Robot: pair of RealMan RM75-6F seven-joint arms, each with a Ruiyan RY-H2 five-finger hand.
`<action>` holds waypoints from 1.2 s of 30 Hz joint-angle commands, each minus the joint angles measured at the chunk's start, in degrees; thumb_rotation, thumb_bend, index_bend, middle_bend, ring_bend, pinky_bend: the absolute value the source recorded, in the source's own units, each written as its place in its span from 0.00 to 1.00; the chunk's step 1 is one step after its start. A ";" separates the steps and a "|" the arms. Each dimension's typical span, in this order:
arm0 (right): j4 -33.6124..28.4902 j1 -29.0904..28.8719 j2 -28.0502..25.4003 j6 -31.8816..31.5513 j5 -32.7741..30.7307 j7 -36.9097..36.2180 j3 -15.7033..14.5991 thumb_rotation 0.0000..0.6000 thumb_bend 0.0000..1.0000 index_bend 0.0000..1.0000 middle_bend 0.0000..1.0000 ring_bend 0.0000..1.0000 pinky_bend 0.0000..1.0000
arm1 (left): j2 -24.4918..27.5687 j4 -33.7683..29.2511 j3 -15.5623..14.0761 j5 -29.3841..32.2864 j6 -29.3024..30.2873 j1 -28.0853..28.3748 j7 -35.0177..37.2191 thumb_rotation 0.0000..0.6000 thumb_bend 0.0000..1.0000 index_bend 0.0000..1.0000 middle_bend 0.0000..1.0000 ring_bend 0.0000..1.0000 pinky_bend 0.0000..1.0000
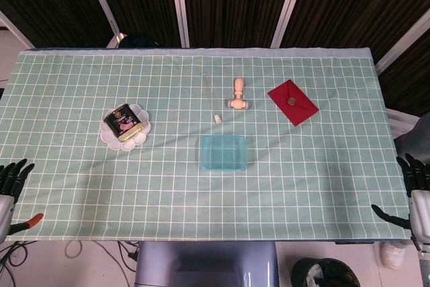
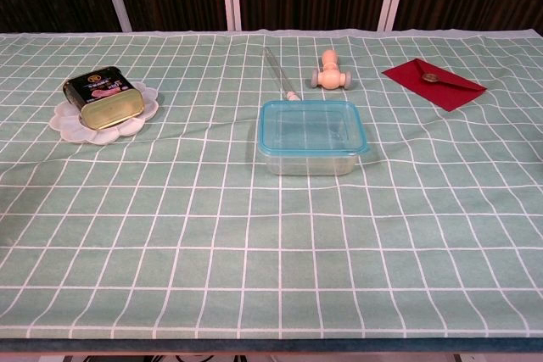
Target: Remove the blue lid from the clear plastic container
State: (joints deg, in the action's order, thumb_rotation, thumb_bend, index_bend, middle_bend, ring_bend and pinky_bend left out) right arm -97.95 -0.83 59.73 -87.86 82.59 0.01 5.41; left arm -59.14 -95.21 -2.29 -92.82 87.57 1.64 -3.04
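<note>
The clear plastic container stands near the middle of the table with its blue lid seated on top. In the head view my left hand hangs off the table's left edge, fingers spread and holding nothing. My right hand sits off the right edge, also spread and empty. Both hands are far from the container. Neither hand shows in the chest view.
A white flower-shaped dish carries a dark tin at the left. A small wooden toy and a thin clear rod lie behind the container. A red envelope rests back right.
</note>
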 commanded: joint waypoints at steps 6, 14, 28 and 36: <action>0.09 -0.24 0.21 0.73 -0.27 0.36 -0.07 1.00 0.15 0.00 0.00 0.00 0.00 | -0.09 -0.13 0.06 0.40 -0.62 0.23 -0.54 1.00 0.00 0.00 0.00 0.00 0.05; -0.37 -0.30 -0.01 1.34 -0.97 0.46 -0.05 1.00 0.15 0.00 0.00 0.00 0.00 | 0.01 -0.76 0.20 1.15 -1.07 0.31 -0.23 1.00 0.00 0.00 0.00 0.00 0.05; 1.10 -1.32 2.11 3.16 -2.84 2.74 0.36 1.00 0.15 0.00 0.00 0.00 0.00 | 1.02 -11.42 4.36 4.93 -6.65 5.50 -6.26 1.00 0.00 0.00 0.00 0.00 0.05; 1.87 -1.67 3.08 3.64 -4.09 2.87 0.95 1.00 0.15 0.00 0.00 0.00 0.00 | -1.26 -23.15 11.40 16.62 -16.29 14.75 -17.29 1.00 0.00 0.00 0.00 0.00 0.05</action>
State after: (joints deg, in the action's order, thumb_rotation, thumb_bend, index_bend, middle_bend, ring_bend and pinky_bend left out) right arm -96.07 -2.49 62.80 -84.22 78.51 2.91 6.34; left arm -59.21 -114.97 6.41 -80.30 74.44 13.09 -16.41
